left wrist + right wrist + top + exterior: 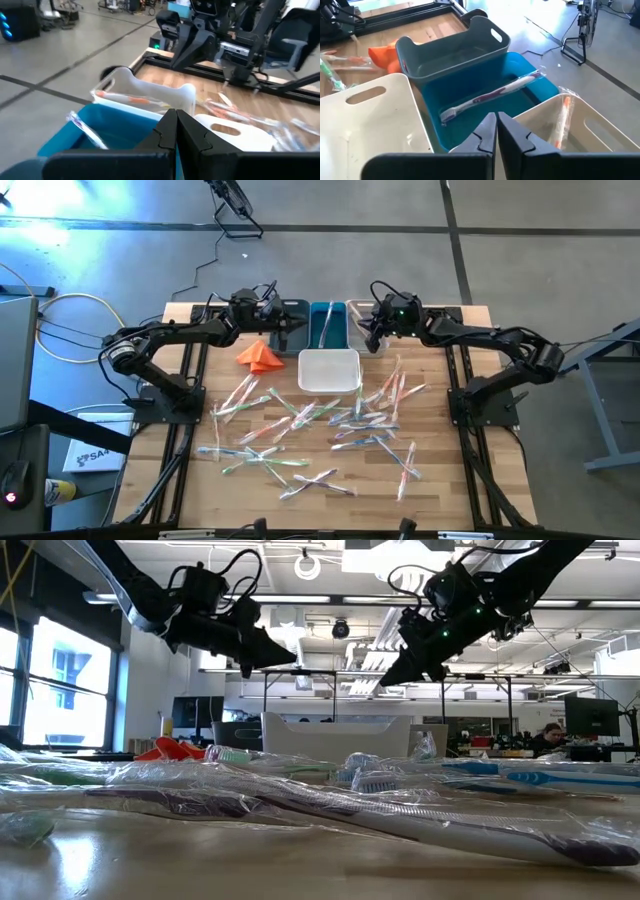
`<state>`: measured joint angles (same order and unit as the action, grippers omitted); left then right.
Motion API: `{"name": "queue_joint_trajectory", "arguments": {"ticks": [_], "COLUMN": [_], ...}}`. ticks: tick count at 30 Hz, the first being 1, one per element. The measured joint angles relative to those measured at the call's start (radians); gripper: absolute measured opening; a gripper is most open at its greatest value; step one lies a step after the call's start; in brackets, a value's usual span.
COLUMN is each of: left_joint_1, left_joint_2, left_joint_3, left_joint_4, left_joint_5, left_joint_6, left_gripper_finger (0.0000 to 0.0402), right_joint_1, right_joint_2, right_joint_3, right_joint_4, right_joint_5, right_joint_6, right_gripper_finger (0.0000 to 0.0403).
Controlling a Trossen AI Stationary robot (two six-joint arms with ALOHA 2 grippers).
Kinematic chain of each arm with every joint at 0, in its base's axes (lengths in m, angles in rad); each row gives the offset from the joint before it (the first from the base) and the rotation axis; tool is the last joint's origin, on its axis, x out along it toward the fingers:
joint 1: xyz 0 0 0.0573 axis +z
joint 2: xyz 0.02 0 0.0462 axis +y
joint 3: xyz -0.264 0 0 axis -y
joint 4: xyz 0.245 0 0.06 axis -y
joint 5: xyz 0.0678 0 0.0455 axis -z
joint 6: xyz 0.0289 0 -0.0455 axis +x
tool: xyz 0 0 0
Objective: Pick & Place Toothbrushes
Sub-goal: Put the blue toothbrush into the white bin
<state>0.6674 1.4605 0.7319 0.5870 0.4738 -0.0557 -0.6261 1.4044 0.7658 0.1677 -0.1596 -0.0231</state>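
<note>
Printed letters on the white box at the lower left of the high view.

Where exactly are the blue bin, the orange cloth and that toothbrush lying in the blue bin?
blue bin [542, 85]: right wrist view, inner wall.
orange cloth [259, 357]: high view, middle of the folded cloth.
toothbrush [492, 95]: right wrist view, middle of its handle.

Wooden table [440, 490]: scattered toothbrushes [300, 425], four bins [329, 370] at back, orange cloth [259, 357]
</note>
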Motion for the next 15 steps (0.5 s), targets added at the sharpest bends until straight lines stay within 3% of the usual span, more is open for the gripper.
{"name": "queue_joint_trajectory", "arguments": {"ticks": [9, 15], "left_joint_1": [0.0, -0.022], "left_joint_2": [-0.004, -0.069], "left_joint_3": [-0.004, -0.1], "left_joint_4": [-0.093, -0.051], "left_joint_5": [0.15, 0.183], "left_joint_6": [-0.007, -0.028], "left_gripper_finger": [0.0, 0.0], "right_joint_1": [0.0, 0.0], "right_joint_2": [0.0, 0.0], "right_joint_3": [0.0, 0.0], "right_joint_4": [0.0, -0.002], "right_joint_5": [0.0, 0.0], "right_joint_6": [0.0, 0.028], "right_gripper_finger": [0.0009, 0.0008]}}
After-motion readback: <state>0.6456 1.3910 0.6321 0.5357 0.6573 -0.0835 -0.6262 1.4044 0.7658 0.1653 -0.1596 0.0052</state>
